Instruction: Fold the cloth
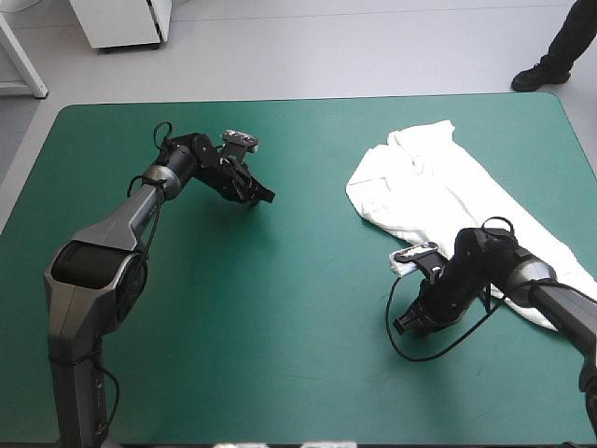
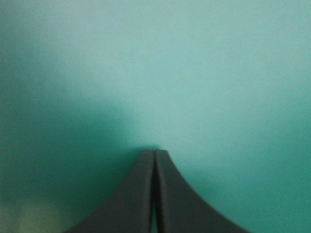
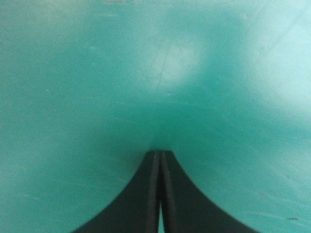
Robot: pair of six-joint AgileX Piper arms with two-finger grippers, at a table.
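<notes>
Visible only from above: white short-sleeved T-shirt [image 1: 438,187], loosely spread along the teal-green table cover [image 1: 280,308] at the far right. Filling both wrist views: cover. Left gripper [image 2: 154,153] pinched together, well apart from it; right gripper [image 3: 160,153] likewise, near the T-shirt's near edge.

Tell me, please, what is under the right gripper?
Only bare teal-green cover shows under the right gripper, which is shut and empty. The T-shirt lies behind it, and the arm covers part of its near end.
</notes>
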